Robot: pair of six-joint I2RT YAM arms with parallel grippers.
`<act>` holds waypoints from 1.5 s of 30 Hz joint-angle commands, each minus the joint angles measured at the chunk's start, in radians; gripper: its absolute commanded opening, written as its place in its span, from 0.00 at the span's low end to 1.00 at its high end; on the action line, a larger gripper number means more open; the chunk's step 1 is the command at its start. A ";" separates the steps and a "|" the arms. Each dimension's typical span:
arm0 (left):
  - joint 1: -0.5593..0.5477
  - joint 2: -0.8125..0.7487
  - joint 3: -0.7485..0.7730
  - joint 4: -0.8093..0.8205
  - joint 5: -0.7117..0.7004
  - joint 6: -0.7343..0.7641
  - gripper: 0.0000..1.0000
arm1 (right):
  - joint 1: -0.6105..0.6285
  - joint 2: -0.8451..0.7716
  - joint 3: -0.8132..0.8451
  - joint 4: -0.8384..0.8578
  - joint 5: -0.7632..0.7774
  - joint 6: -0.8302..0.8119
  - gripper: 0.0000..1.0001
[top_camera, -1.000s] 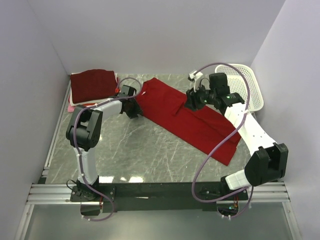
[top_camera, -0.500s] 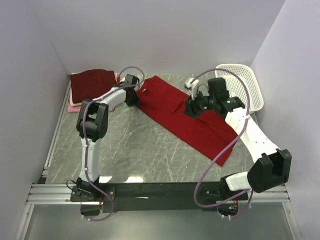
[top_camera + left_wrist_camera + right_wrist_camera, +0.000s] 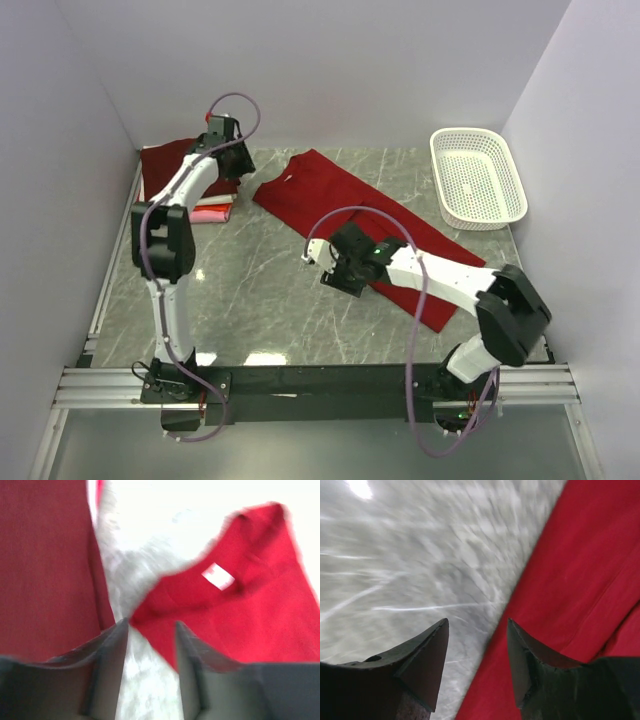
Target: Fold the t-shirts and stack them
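The red shirt (image 3: 370, 215) lies flat and open on the table (image 3: 260, 290), running on a slant from the far middle toward the near right. It is spread in a long strip with its collar end far-left, and is not yet folded into a packet. The stack (image 3: 205, 210) it should join sits at the far left corner, with the maroon shirt (image 3: 170, 165) on top and pink and white layers showing under its near edge.

The right gripper (image 3: 340, 270) hangs low over the shirt's near-left long edge. In the wrist view its jaws are spread and astride that hem, one finger (image 3: 427, 655) over bare table and the other (image 3: 520, 660) over red cloth, with nothing pinched. That pose suits sliding under the edge to lift it (a reading, not a certainty).

The left gripper (image 3: 232, 165) reaches out far, over the gap between the stack and the shirt's collar. Its jaws are also spread and empty. Its own view is blurred, but it shows maroon cloth to one side and the red collar corner with its white label (image 3: 218, 576) to the other. From there it could take the collar-end corner, so both arms would share one long edge.

The basket (image 3: 478, 133) stands well apart at the far right, away from the work.
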 commanded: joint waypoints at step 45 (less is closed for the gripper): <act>-0.089 0.003 -0.245 0.047 -0.068 -0.200 0.00 | -0.204 -0.047 -0.011 -0.050 -0.219 0.002 0.58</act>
